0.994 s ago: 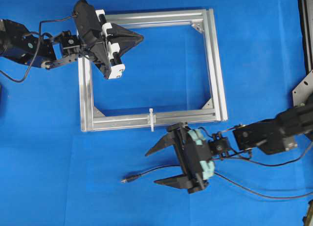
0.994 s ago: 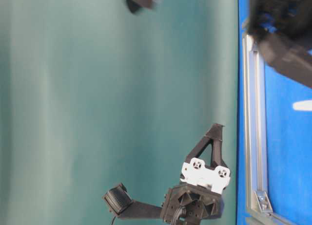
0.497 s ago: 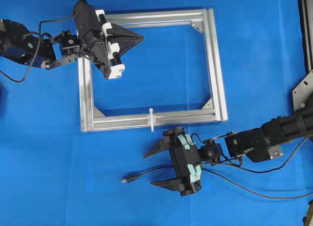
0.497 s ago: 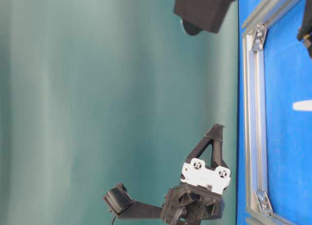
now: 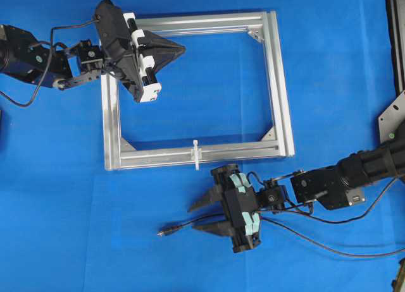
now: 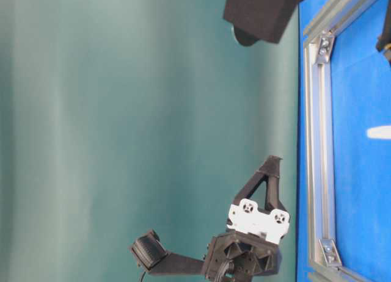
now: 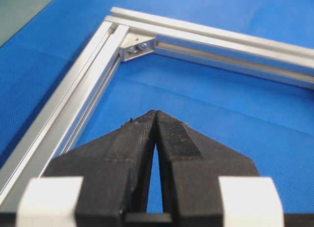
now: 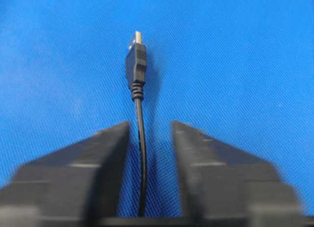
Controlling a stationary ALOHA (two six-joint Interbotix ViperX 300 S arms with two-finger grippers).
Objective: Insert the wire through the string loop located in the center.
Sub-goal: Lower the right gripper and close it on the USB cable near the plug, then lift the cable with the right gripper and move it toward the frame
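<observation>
Overhead: one wire (image 5: 190, 224) lies on the blue desk (image 5: 63, 210) near the front, plug tip pointing left. My right hand (image 5: 199, 217) straddles it just behind the plug, jaws partly closed, a gap on each side; I read no grip yet. One string loop (image 5: 197, 154) stands across the near bar of the one aluminium frame (image 5: 278, 83), just beyond the hand. Left hand (image 5: 177, 48) sits shut and empty over the frame's far-left corner. Two hands, counted.

Table-level: only the left arm and a frame edge show; wire and loop not visible.

Left wrist: fingers (image 7: 142, 138) pressed together, nothing between.

Right wrist: wire (image 8: 140, 138) runs nearer the left finger (image 8: 105, 143).

Risk: closing off-centre could roll the wire sideways, and the plug may droop or swing, missing that small loop.
</observation>
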